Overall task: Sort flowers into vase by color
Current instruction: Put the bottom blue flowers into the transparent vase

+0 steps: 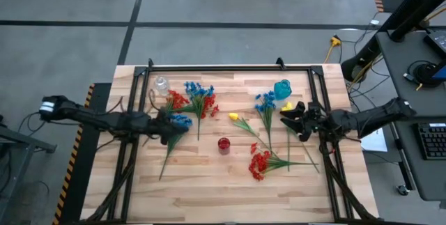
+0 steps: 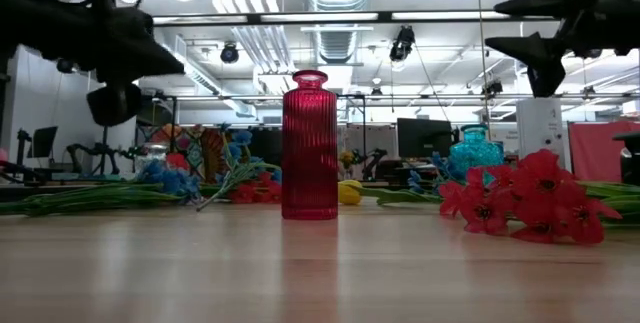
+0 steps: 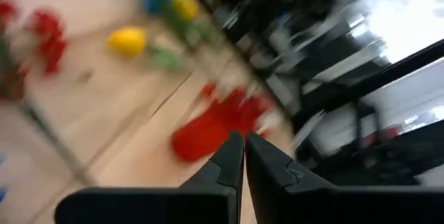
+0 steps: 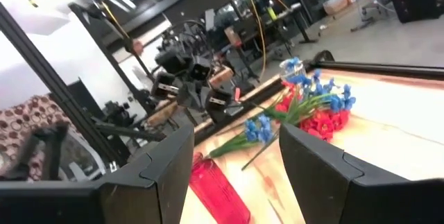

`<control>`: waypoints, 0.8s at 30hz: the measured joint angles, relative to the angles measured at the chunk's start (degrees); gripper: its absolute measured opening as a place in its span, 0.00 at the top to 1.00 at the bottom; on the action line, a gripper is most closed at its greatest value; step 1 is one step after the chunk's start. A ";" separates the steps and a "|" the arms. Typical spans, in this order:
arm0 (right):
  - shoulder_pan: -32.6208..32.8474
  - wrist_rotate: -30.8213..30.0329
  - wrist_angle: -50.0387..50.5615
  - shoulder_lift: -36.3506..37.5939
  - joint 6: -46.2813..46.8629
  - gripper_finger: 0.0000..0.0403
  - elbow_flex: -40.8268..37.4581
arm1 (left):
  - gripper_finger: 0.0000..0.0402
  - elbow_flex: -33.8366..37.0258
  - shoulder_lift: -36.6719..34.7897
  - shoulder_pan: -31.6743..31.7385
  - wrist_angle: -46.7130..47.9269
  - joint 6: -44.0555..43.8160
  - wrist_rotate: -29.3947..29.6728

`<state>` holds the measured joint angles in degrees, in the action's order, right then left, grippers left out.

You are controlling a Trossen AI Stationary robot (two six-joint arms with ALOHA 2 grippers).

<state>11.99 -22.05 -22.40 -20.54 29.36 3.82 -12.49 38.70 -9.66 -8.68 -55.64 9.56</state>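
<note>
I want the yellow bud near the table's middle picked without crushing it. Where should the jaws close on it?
On the thin green stem just behind the yellow bud, not on the head. It lies flat on the table, stem running toward the red flowers, so coming straight down from above with jaws across the stem looks best. The right gripper, open, is nearer.

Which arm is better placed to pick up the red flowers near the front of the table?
Right, probably. The right gripper is open and nearer the red flowers; the left gripper is shut, by a blue sprig.

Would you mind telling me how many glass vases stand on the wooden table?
3: a clear glass vase at the far left, a teal glass vase at the far right, a red ribbed glass vase mid-table.
</note>
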 joint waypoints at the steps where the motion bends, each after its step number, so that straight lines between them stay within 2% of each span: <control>1: 0.00 -0.02 0.28 -1.39 -0.13 0.49 1.02 | 1.00 -2.17 1.29 -0.53 4.98 -0.81 -0.02; 5: 0.00 -1.24 9.13 -5.26 -0.62 0.49 7.12 | 1.00 -12.11 6.33 -3.11 24.27 -3.42 1.70; 7: 0.00 -1.97 16.03 -7.01 -0.12 0.49 10.74 | 1.00 -15.64 9.29 -4.79 31.02 -8.00 4.38; 9: -0.02 -2.03 22.05 -8.96 0.49 0.49 14.25 | 1.00 -18.66 12.46 -6.80 36.95 -12.97 4.68; 15: 0.00 -2.00 30.48 -14.71 -0.34 0.49 21.58 | 1.00 -23.73 23.27 -11.67 47.33 -25.08 5.32; 20: 0.00 -1.94 33.08 -17.97 -1.81 0.49 24.62 | 0.95 -27.81 31.47 -11.69 50.90 -26.02 2.99; 24: 0.00 -1.96 33.00 -19.48 -2.23 0.49 25.62 | 0.86 -33.06 36.97 -11.67 61.02 -26.95 3.03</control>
<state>11.99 -24.01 10.60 -40.02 27.14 29.44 -45.55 75.67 -21.32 52.34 -82.60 12.60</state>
